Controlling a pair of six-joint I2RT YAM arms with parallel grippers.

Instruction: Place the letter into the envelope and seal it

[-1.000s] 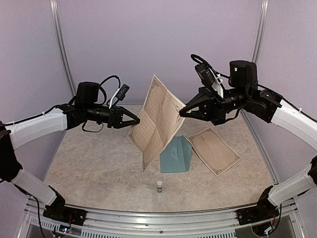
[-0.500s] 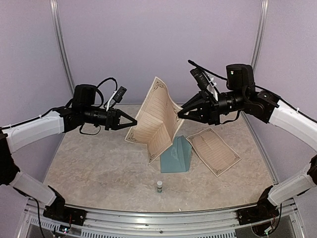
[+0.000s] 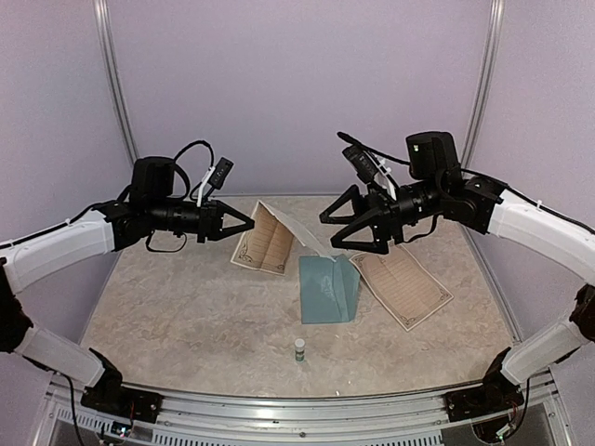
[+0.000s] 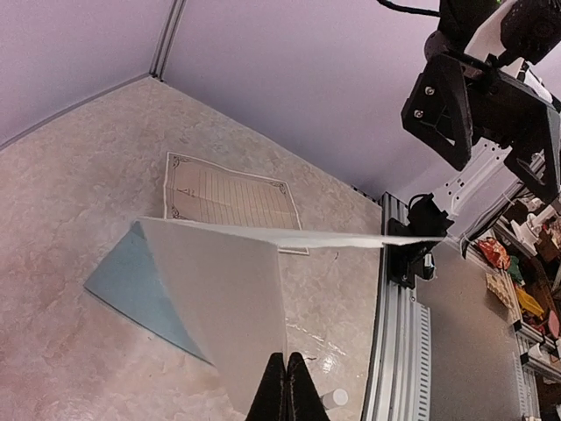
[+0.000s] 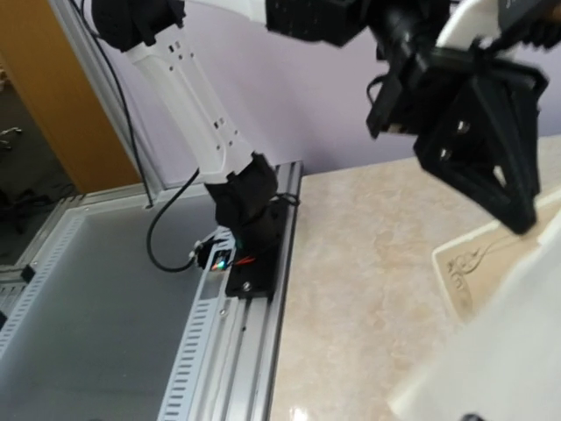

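Observation:
The letter [image 3: 271, 240], a cream sheet with lines and an ornate border, droops from my left gripper [image 3: 249, 226], which is shut on its near-left edge. Its far part folds over and sags toward the teal envelope [image 3: 327, 288] lying mid-table. In the left wrist view the shut fingers [image 4: 285, 396] pinch the sheet's blank back [image 4: 219, 289], and the envelope [image 4: 127, 279] shows beneath it. My right gripper [image 3: 329, 234] hangs open just right of the letter, touching nothing. The right wrist view shows the left gripper [image 5: 486, 132] and the letter's corner [image 5: 478, 263].
A second lined sheet [image 3: 402, 282] lies flat right of the envelope. A small glue stick [image 3: 299, 348] stands near the front edge. Purple walls enclose the table on three sides, and an aluminium rail [image 3: 279, 413] runs along the front.
The right gripper has opened and let go of the letter, sinking slightly. The sheet, held upright before, has dropped and folded over. The left gripper has closed on its edge.

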